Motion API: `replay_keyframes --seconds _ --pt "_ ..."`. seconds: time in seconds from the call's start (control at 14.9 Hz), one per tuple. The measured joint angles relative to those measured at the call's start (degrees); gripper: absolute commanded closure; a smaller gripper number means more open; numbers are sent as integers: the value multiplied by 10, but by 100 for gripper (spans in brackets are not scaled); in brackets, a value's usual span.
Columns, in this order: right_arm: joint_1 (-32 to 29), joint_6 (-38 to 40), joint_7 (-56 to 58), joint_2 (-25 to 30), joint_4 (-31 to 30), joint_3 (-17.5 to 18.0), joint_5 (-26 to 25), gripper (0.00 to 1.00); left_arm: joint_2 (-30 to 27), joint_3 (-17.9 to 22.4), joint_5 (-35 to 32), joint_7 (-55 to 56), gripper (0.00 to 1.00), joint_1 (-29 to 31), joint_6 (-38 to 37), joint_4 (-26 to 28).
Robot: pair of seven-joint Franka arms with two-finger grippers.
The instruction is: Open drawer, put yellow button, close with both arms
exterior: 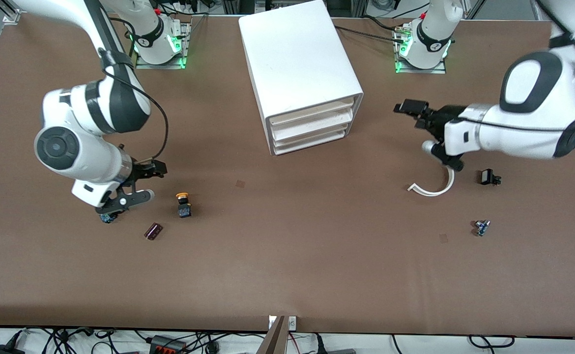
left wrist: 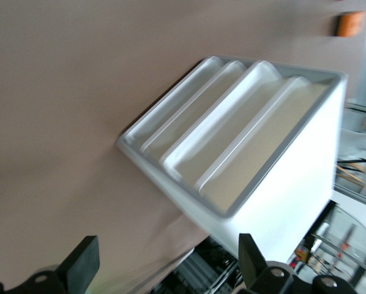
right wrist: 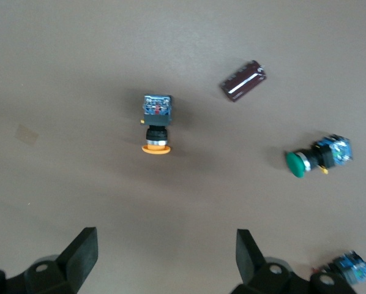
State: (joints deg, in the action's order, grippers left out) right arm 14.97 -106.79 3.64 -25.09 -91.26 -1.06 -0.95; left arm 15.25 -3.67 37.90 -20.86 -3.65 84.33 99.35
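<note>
Yellow button (exterior: pixel 183 203) lies on the table beside the right pincer (exterior: pixel 140 184), whose fingers are spread.

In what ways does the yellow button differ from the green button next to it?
The yellow button has a flat orange-yellow cap; the green button has a rounded green one. They lie on their sides pointing different ways, the dark capacitor between them. Both have black necks and blue bases.

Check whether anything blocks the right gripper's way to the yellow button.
Nothing visible does. The right gripper, fingers open, hangs beside the yellow button, with only bare table between them. The dark capacitor and green button lie off that line.
</note>
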Motion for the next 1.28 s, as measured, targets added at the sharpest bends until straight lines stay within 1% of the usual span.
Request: replay_keyframes --seconds 0.2,0.27,0.34,0.47,0.61,0.67,0.81,0.88,1.08,1.14,1.28 --pt "8 -28 -9 -29 0 0 1 0 61 -1 101 -130 0 -6 32 4" --pt "9 -41 -10 -40 0 0 4 0 79 -2 126 -168 0 -10 43 6" --pt "10 -53 -10 -50 0 0 9 0 93 -4 145 -196 0 -12 55 13" --pt "12 -74 -11 -73 0 0 13 0 103 -23 180 -227 1 -14 78 40" --pt "15 -100 -12 -96 1 0 14 0 102 -52 206 -239 11 -15 101 74" --pt "16 -113 -13 -105 1 0 14 0 101 -63 214 -242 14 -17 105 86" --pt "17 -136 -13 -121 1 0 14 0 101 -78 221 -252 23 -17 106 102" --pt "17 -146 -13 -128 1 0 14 0 101 -80 221 -258 29 -17 104 106" --pt "17 -176 -14 -148 1 0 14 0 100 -82 221 -273 37 -17 90 117" --pt "17 -185 -16 -154 1 0 14 0 100 -84 221 -278 42 -17 86 120" --pt "17 -198 -22 -163 2 0 15 0 100 -90 221 -286 47 -17 81 125"
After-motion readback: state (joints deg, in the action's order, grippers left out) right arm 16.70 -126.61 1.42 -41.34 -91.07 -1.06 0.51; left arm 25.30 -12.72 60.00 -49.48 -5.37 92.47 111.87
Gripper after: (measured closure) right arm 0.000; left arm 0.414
